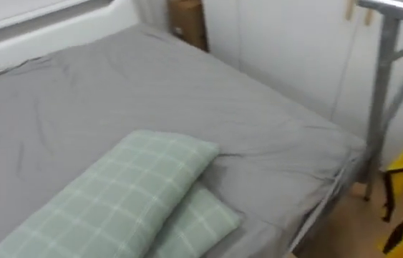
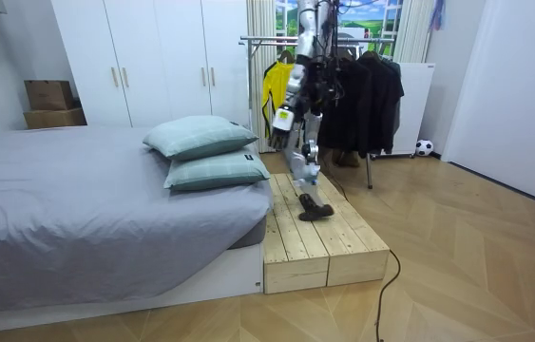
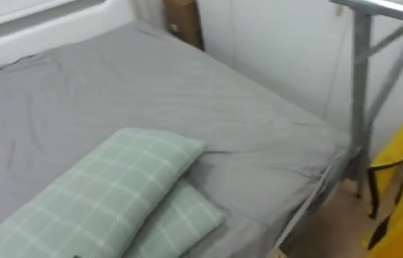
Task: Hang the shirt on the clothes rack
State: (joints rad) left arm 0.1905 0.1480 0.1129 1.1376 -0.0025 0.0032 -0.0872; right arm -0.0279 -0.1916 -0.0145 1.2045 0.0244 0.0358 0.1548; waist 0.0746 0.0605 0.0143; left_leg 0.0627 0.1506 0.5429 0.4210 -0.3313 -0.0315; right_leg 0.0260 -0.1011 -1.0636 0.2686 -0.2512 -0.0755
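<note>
Left hand [image 2: 282,118], grip open, hangs over wood platform [image 2: 343,249], btwn grey bed [image 2: 77,195] w/ pillows [image 2: 200,138] & clothes rack [image 2: 265,40].

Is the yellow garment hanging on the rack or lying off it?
Hanging: in the room view the yellow garment hangs from the rack, beside the dark clothes.

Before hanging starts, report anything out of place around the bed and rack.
Nothing spilled or damaged. The two green pillows sit stacked at the bed end by the clothes rack, away from the white headboard.
</note>
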